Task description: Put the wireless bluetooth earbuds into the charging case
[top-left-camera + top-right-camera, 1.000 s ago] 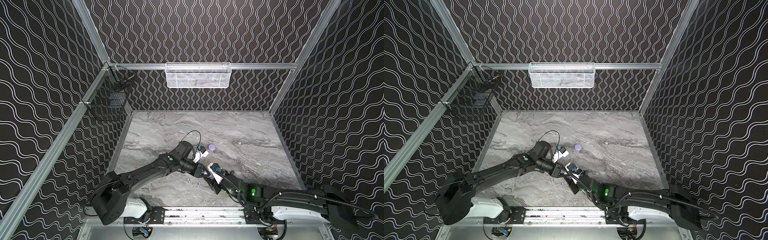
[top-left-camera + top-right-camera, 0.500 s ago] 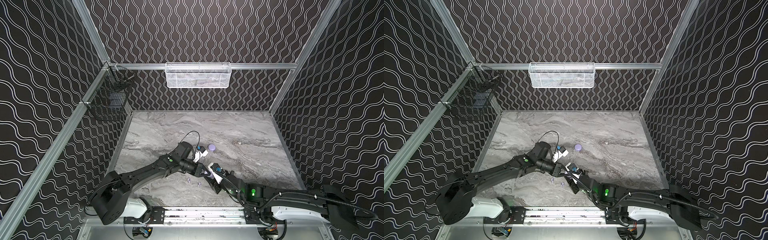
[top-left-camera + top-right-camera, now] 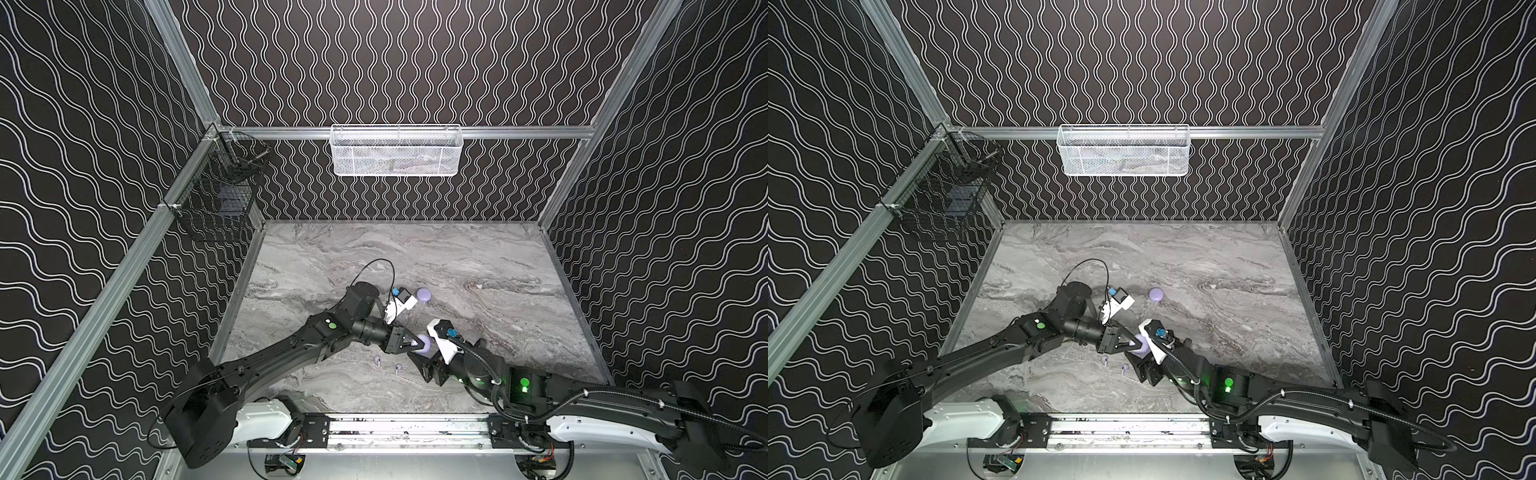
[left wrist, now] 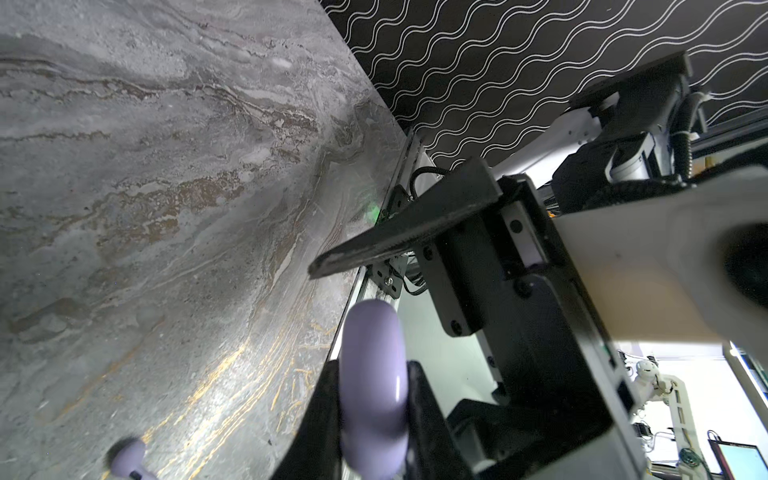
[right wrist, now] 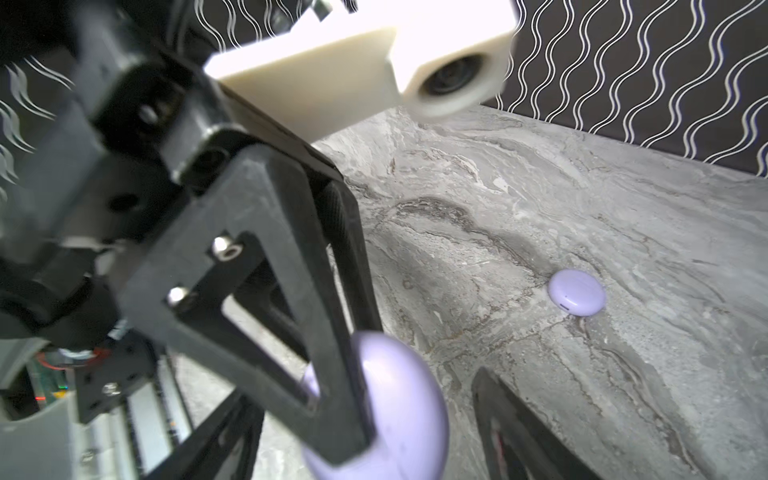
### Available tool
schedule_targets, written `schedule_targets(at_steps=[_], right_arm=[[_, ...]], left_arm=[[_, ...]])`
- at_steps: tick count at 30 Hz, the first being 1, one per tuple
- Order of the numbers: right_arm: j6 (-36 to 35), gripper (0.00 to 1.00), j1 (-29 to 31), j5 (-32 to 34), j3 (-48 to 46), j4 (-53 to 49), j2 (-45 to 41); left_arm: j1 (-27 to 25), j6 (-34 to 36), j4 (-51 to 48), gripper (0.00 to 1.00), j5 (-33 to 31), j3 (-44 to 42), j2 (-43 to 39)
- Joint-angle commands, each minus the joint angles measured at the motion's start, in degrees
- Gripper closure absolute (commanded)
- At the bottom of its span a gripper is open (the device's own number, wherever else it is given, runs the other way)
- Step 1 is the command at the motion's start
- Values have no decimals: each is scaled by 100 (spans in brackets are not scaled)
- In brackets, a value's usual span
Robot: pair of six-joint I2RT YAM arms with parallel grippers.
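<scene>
- While the left gripper (image 3: 419, 344) is clamped tight on a lavender case (image 3: 424, 345), holding it on edge above the table (image 3: 478, 257), the right gripper (image 3: 427, 349) stands spread wide. Its fingers (image 5: 511, 419) flank that case without pinching it.
- Held case looks closed in both wrist views.
- Two earbuds (image 3: 377, 360) lie loose on the table near the front edge. They are close together, not touching, and just beside the grippers.
- Second case (image 3: 424, 293) sits flat and closed farther back, apart from everything.
</scene>
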Motion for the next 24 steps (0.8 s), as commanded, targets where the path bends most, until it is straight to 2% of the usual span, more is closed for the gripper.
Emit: schedule_targets(at_steps=[1,7,10,12,18,24], right_arm=[[629,22,-4,81,206,-247,-295],[1503,26,-7,158,721,-958,-416],[1895,30,-24,309,698,-923,-567],[1975,31,-67,188,607,-793,-692],[2116,36,-584,-565,299,-495,-1099],[2210,41,-1555,-2293,-31,215,-1006]], left_arm=[[4,194,40,85,-59,-60,-90],[3,-140,867,85,-252,-428,-413],[4,-303,1298,86,-401,-648,-637],[4,-353,1452,86,-507,-740,-743],[4,-596,2072,85,-540,-1101,-1128],[4,-657,2251,85,-584,-1304,-1451]])
